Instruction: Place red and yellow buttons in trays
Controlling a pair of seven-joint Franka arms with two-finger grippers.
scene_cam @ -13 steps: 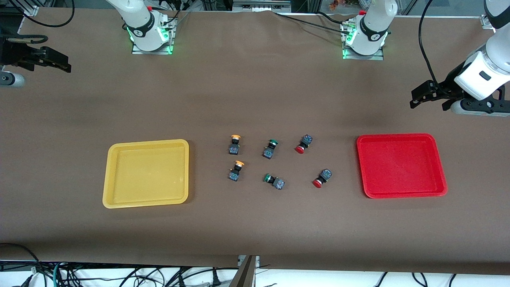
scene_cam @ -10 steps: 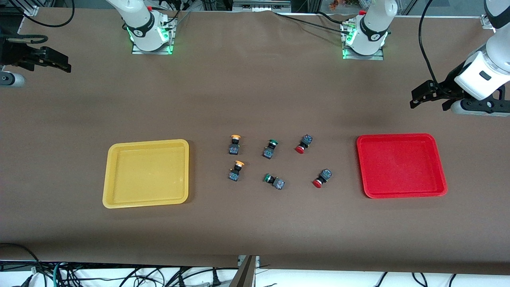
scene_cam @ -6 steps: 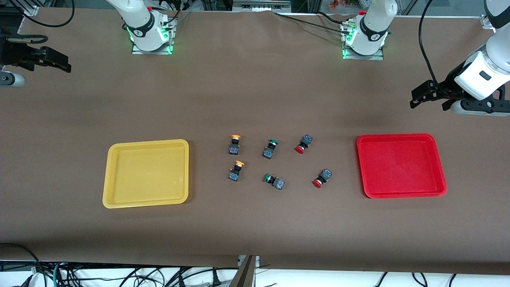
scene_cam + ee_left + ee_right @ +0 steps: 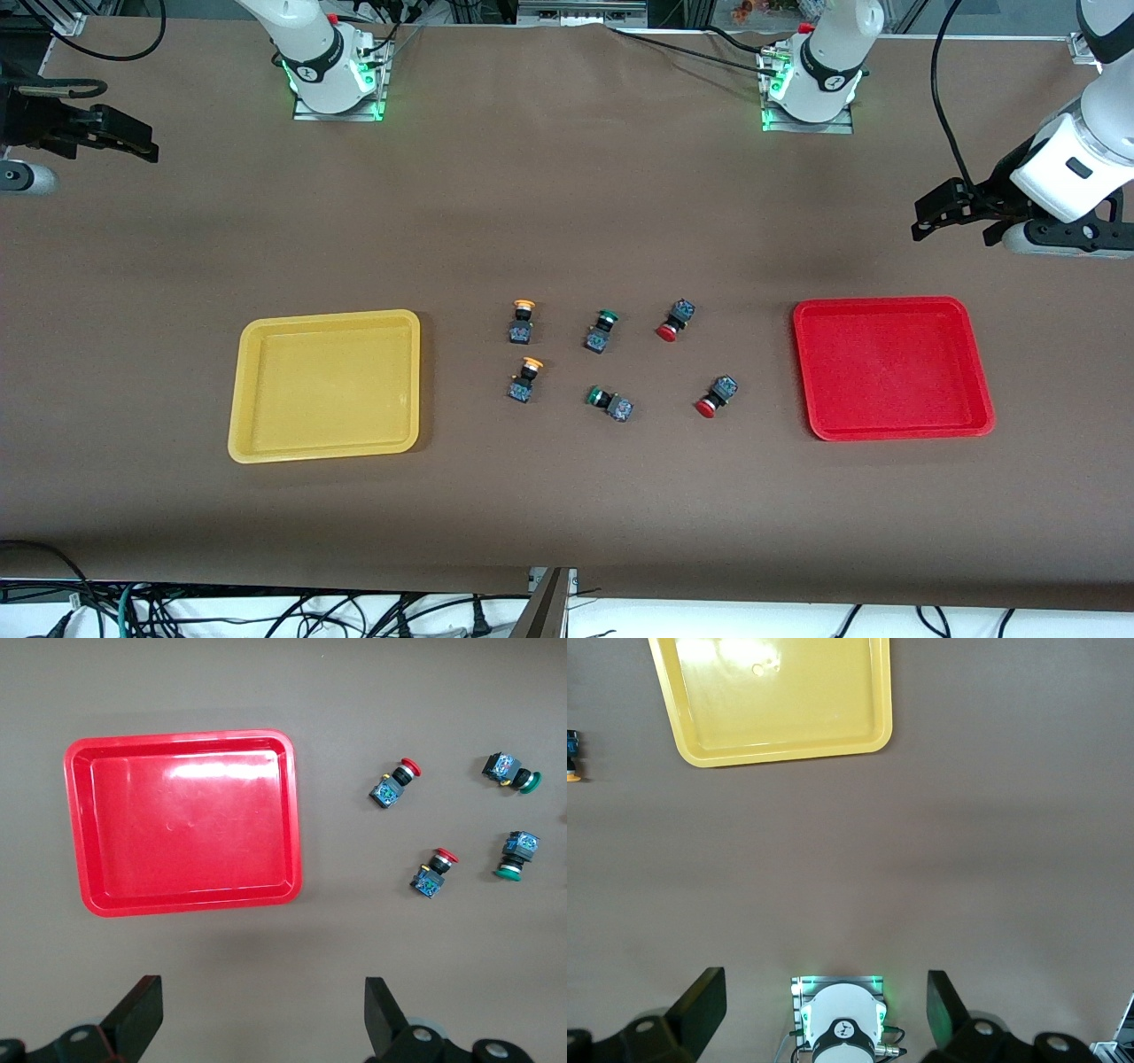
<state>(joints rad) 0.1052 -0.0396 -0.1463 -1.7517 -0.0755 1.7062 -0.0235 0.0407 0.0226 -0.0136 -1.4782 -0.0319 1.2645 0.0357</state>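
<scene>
Both grippers, left gripper (image 4: 952,215) and right gripper (image 4: 124,142), hang wide open and empty over bare table (image 4: 567,204); red-capped (image 4: 675,321) and yellow-capped push-button switches (image 4: 521,322) lie between shallow yellow plastic tray (image 4: 324,450) and shallow red plastic tray (image 4: 899,431)

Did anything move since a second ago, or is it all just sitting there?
Nothing visibly changed. The left gripper and right gripper both wait open at the table's ends. All six buttons lie between the empty yellow tray and red tray.
</scene>
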